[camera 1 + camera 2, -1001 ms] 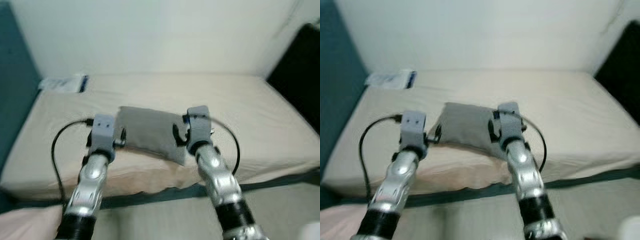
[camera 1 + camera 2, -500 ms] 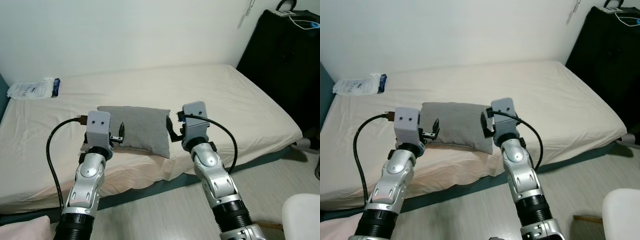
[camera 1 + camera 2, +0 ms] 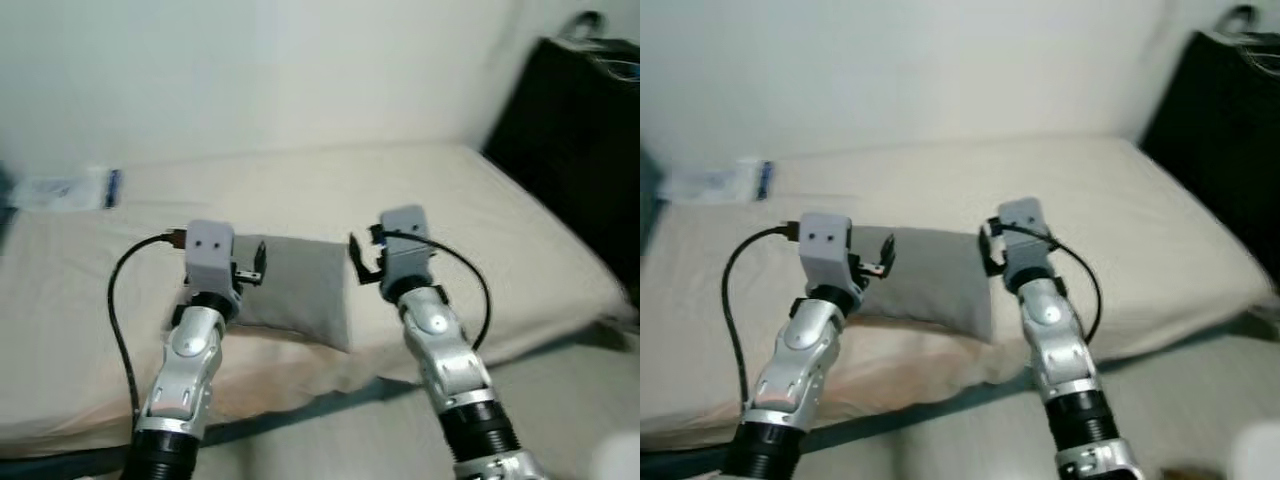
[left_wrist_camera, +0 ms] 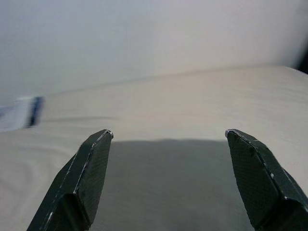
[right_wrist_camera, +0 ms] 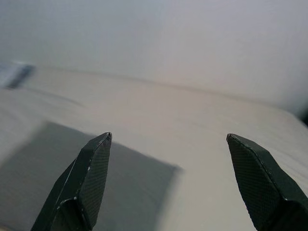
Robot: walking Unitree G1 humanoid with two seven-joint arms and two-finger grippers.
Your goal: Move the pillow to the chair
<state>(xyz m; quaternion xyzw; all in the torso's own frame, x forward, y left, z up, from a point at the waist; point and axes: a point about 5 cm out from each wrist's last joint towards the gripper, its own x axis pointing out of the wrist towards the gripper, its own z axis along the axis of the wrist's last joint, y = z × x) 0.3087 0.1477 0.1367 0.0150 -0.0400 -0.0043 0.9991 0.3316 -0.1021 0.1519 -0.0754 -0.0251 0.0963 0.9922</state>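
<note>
Left gripper [image 4: 166,137] is hanging over the near part of the bed [image 3: 500,220], fingers spread wide, nothing between them. Its wrist view is looking straight across the grey pillow [image 3: 295,288], which is filling the gap between the two fingertips; pillow lying directly ahead of and below it.

Right gripper [image 5: 168,139] is also standing wide and holding nothing. It is sitting just past the pillow's right end: in its wrist view only the pillow's far right corner is falling between the fingers, the rest being bare sheet.

Pillow is lying flat on the mattress near the bed's front edge, roughly midway along it. Long axis is running parallel to that front edge, left to right across the robot, slightly skewed so the right end is sitting nearer the edge. Head views are blurred, so exact contact is hard to judge; neither gripper appears to be touching the fabric yet.

Judgement: the left arm is the better centred over the pillow; the right is bracketing its short right end. A two-sided pinch along the long axis looks like the natural approach, with the right gripper needing to come inward.

Far left corner of the bed is carrying a white-and-blue packet [image 3: 65,189]. A black case [image 3: 585,150] is standing beyond the bed's right edge.
</note>
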